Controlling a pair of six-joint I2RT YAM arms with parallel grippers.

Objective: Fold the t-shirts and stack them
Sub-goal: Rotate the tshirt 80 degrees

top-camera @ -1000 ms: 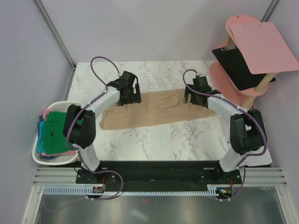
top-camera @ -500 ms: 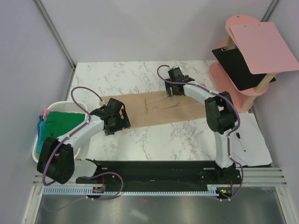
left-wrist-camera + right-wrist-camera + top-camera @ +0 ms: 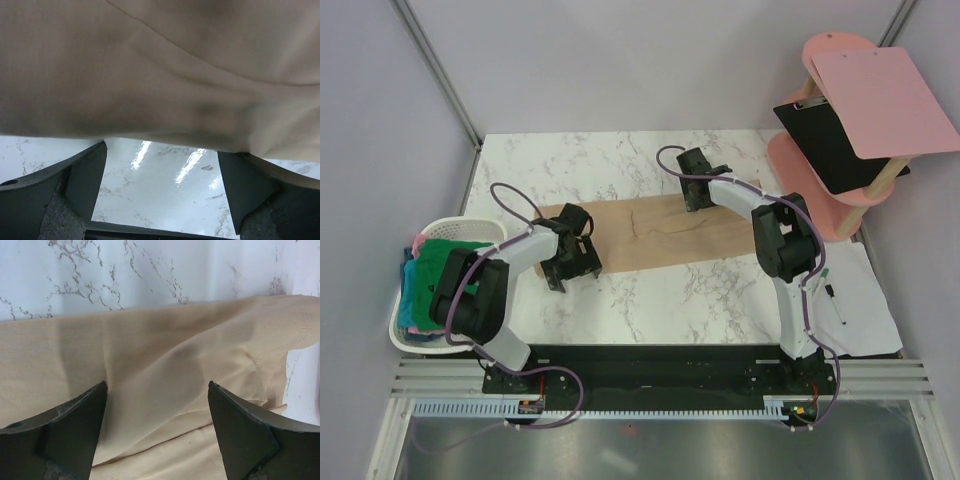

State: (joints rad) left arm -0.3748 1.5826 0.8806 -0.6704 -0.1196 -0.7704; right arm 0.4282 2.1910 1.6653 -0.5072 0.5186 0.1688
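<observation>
The tan t-shirt (image 3: 660,233) lies flat as a long folded strip across the middle of the marble table. My left gripper (image 3: 570,262) is open at the strip's near left corner. In the left wrist view the cloth (image 3: 160,65) lies just ahead of the open left gripper (image 3: 161,148), with bare marble between the fingers. My right gripper (image 3: 694,194) is open over the strip's far edge. In the right wrist view the right gripper (image 3: 157,385) straddles tan cloth (image 3: 155,365) without pinching it. Green (image 3: 448,268), teal (image 3: 413,297) and pink (image 3: 417,243) shirts lie in the basket.
The white slatted basket (image 3: 402,338) stands off the table's left edge. A pink stand (image 3: 800,165) at the back right holds a black clipboard (image 3: 825,145) and a pink clipboard (image 3: 885,100). A white paper (image 3: 860,300) with a pen (image 3: 832,298) lies at the right.
The left gripper moved from the shirt's far edge to its near left corner. The right gripper moved left along the far edge. The shirt stayed a flat strip.
</observation>
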